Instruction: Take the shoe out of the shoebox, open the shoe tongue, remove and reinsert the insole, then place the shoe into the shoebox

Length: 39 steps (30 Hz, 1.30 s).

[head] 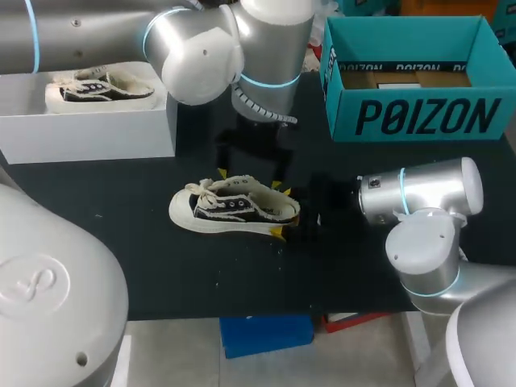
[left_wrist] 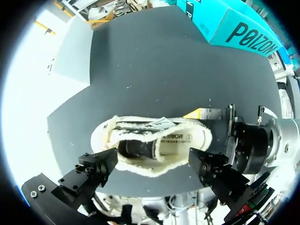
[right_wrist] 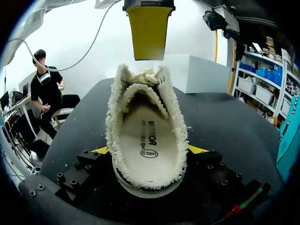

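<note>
Nearest the robot, the right arm comes in low from the right side of the black table (head: 113, 250), and the right gripper (head: 282, 211) sits at the heel of the shoe (head: 230, 208). In the right wrist view its two yellow tips press against the fleecy collar from either side, so its jaws pinch the heel between them. The shoe lies on its sole near the middle of the table, toe toward the robot's left, heel toward the right arm, outside any box. It is a low black shoe with a cream sole, cream laces and a woolly lining. Looking into its mouth from the heel, the pale insole (right_wrist: 147, 140) lies flat inside, and the tongue stands curled up toward the toe. Above the shoe hangs the left gripper (left_wrist: 152, 166), whose arm reaches in from the far left; its jaws are spread wide, one finger toward the toe and one toward the heel, and one yellow finger (right_wrist: 149, 30) hangs clear of the laces. Farther back on the right stands the teal shoebox (head: 419, 117), open at the top, well apart from the shoe. At the far left a white box (head: 89, 129) holds a second shoe (head: 101, 87) of the same kind.
</note>
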Tool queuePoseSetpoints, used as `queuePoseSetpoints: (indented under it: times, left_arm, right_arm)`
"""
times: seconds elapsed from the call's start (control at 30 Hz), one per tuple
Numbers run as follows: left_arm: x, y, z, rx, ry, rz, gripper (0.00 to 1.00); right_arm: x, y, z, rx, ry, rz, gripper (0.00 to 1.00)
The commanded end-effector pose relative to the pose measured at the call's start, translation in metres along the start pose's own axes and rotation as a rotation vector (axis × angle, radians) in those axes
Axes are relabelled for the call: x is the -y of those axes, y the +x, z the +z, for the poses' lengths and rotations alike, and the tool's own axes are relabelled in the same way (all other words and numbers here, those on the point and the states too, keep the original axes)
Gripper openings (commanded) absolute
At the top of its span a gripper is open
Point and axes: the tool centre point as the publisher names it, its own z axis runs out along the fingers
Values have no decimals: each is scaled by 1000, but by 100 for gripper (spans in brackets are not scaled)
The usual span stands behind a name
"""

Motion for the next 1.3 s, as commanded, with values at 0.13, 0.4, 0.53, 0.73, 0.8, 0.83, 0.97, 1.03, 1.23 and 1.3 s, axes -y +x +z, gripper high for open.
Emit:
queuePoseSetpoints:
  times: [0.13, 0.4, 0.53, 0.73, 0.8, 0.83, 0.97, 1.03, 1.23, 1.3]
  left_arm:
    - [8, 3, 3, 147, -38, -72, 100]
    - [-2, 5, 17, 190, -52, -43, 100]
    - [-6, 5, 26, 236, -58, -25, 100]
    - [-11, 5, 39, 288, -79, -10, 100]
    - [-11, 4, 42, 316, -81, -12, 100]
    - [-12, 3, 43, 328, -85, -7, 100]
    - [-13, 0, 49, 371, -85, 6, 100]
    - [-12, -2, 51, 383, -91, 5, 100]
    - [-11, -7, 55, 409, -73, 10, 100]
    - [-10, -8, 56, 407, -66, 14, 90]
  right_arm:
    - [1, 0, 4, 1, 3, 2, 0]
    - [1, 0, 4, 1, 3, 2, 0]
    - [1, 0, 4, 1, 3, 2, 0]
    - [1, 0, 4, 1, 3, 2, 0]
    - [1, 0, 4, 1, 3, 2, 0]
    - [1, 0, 4, 1, 3, 2, 0]
    - [1, 0, 4, 1, 3, 2, 0]
    - [1, 0, 4, 1, 3, 2, 0]
    - [1, 0, 4, 1, 3, 2, 0]
    - [1, 0, 4, 1, 3, 2, 0]
